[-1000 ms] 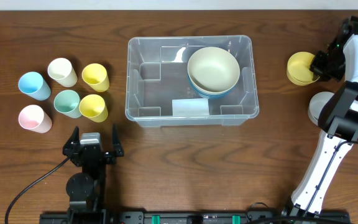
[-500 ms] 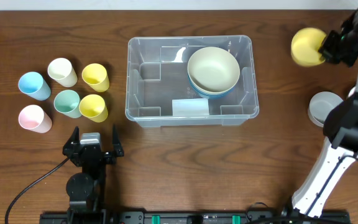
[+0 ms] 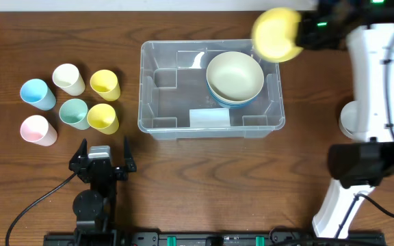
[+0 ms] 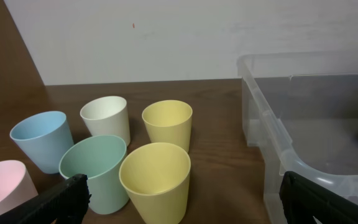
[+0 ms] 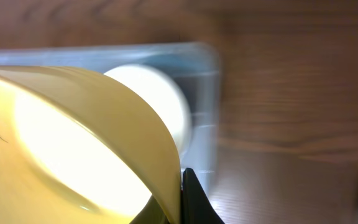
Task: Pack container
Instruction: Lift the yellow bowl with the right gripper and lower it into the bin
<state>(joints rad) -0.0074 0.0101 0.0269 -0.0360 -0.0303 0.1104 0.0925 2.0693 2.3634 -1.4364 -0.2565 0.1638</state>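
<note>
1. The table (image 3: 197,198) is dark brown wood with a visible grain. A pale strip runs along its far edge in the overhead view.
2. The left wrist view shows a plain white wall (image 4: 166,37) behind the table.
3. The container (image 3: 176,97) stands in the middle of the table, toward the far edge. It is to the right of the cups and close to the left gripper (image 3: 104,153).
4. It is a large clear plastic bin, rectangular with rounded corners and a thick rim. Moulded ribs step in from its inner walls, and a pale patch shows on its near wall.
5. In its right half sits a cream bowl (image 3: 234,76), nested in a blue bowl (image 3: 224,104) of which only an edge shows.
6. Six cups cluster at the left: blue cup (image 3: 37,93), cream cup (image 3: 68,78), far yellow cup (image 3: 104,84), green cup (image 3: 74,113), near yellow cup (image 3: 102,117) and pink cup (image 3: 37,129).
7. The left gripper is near the front edge, its fingers spread wide with nothing between them.
8. The right gripper (image 3: 301,34) is clamped on the rim of a yellow bowl (image 3: 277,34). The bowl is blurred and shows over the container's far right corner.
</note>
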